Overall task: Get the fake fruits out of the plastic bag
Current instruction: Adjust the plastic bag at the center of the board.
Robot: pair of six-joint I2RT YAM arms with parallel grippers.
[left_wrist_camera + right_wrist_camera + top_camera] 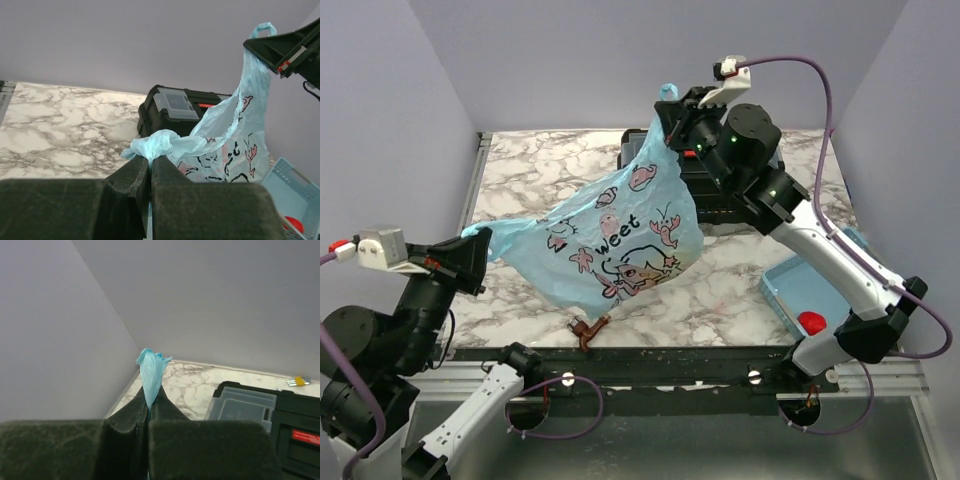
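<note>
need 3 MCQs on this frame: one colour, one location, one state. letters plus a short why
1. What colour is the plastic bag?
A plain white
B green stripes
C light blue with pink cartoon print

2. Where is the red fruit?
A on a shelf
B in the light-blue basket
C hanging from the wall

3. What state is the right end effector in?
A wide open and empty
B shut on the plastic bag
C out of every view

Answers:
1 C: the top view shows pale blue film printed with pink animals.
2 B: it sits inside the basket walls, on the right of the top view.
3 B: the right wrist view shows blue film pinched between closed jaws.
</note>
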